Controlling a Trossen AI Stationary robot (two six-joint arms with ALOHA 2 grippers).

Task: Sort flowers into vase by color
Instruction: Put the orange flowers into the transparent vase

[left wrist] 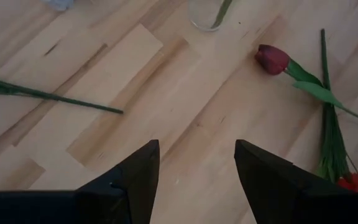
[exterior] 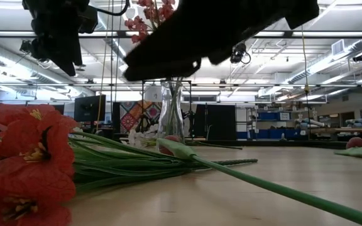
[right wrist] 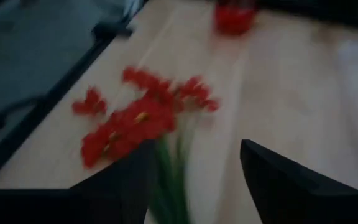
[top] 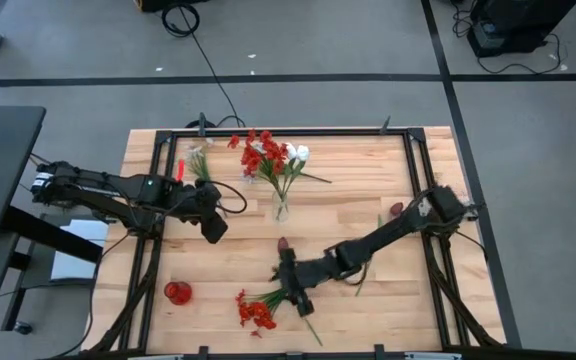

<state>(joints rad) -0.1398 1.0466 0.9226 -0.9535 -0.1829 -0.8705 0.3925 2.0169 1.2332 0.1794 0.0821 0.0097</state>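
Your pale plank table [top: 368,200] lay smooth. The left gripper [left wrist: 196,180] hovered with its blunt dark fingers apart, empty. The clear glass vase [top: 281,205] stood mid-table with red and white flowers. The right gripper [right wrist: 194,180], fingers spread, hung over the papery red flower bunch [right wrist: 143,115] near the front edge.

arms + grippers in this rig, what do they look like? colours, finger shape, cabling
Both arms are dark, near-black jointed links. Left gripper and right gripper each have two flat, dark, wedge-shaped fingers. The left arm has a white section near its base and a black cable looping by the wrist. No markings legible.
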